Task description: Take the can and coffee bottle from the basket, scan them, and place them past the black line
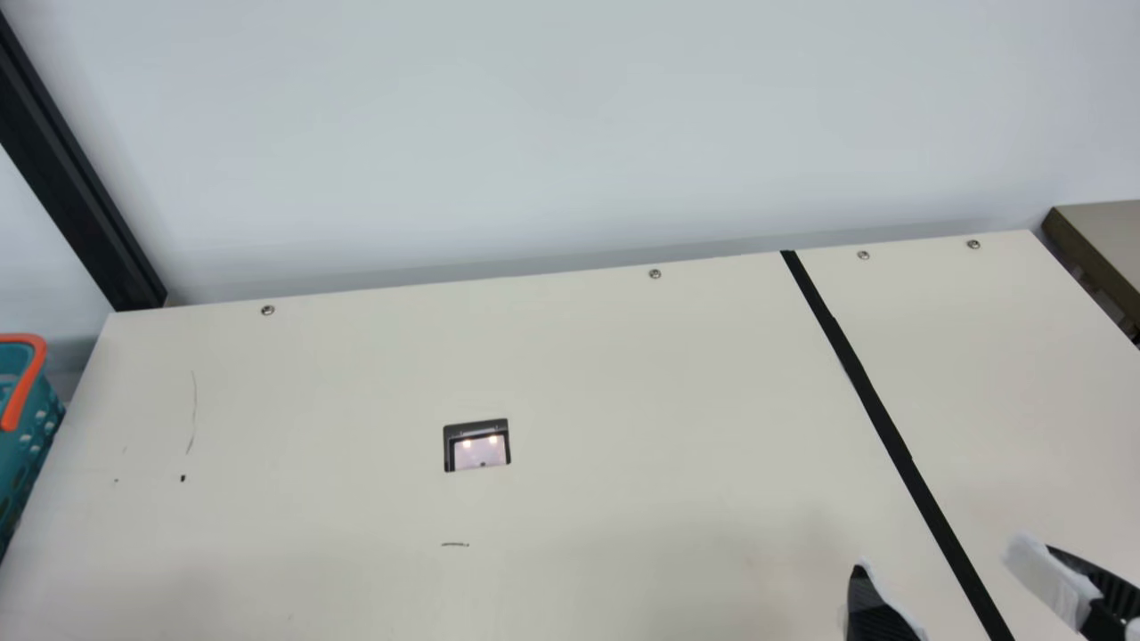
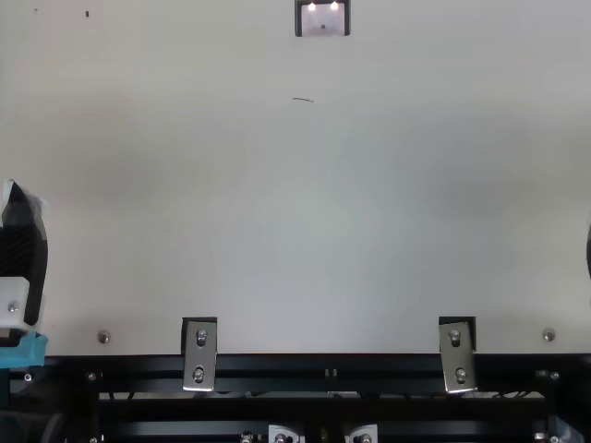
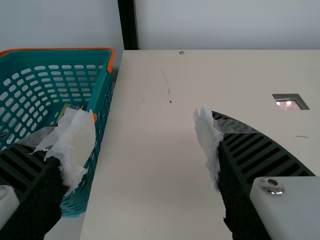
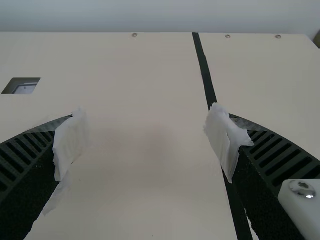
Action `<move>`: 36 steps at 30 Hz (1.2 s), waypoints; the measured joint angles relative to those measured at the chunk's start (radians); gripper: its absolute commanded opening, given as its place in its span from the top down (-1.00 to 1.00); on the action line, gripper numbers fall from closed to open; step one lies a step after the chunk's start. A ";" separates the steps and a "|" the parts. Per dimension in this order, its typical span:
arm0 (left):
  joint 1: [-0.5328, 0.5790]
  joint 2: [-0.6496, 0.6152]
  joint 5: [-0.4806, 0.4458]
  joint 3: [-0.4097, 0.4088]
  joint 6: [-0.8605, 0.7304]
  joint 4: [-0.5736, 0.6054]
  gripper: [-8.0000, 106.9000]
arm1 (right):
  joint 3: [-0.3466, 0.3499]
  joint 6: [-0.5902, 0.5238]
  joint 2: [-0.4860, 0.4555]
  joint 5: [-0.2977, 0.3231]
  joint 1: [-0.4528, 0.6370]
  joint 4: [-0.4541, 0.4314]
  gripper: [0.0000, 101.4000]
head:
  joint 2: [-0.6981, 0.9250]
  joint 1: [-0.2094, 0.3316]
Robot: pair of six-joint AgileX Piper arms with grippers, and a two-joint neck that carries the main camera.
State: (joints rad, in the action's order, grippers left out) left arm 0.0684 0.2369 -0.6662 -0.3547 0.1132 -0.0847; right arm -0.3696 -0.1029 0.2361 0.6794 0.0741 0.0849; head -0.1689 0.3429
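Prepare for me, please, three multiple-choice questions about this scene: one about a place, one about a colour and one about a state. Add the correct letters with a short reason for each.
1. Where is the basket?
A) Past the black line
B) Beside the left end of the table
C) In the middle of the table

2. What colour is the basket's handle?
A) Orange
B) White
C) Yellow

3. How is the right gripper?
A) Shut on a can
B) Shut and empty
C) Open, holding nothing

1: B, the left wrist view shows it alongside that edge.
2: A, the main view shows an orange handle over a teal wall.
3: C, the right wrist view shows its tips wide apart, with only bare tabletop between.
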 measured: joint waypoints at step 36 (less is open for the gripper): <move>0.000 0.000 0.000 0.000 0.000 0.000 -0.71 | -0.633 0.515 -0.008 0.456 -0.208 0.186 -1.00 | 0.000 0.000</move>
State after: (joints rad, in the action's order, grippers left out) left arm 0.0684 0.2369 -0.6662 -0.3547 0.1132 -0.0847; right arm -1.0030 0.4123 0.2277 1.1352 -0.1341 0.2712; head -0.1689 0.3429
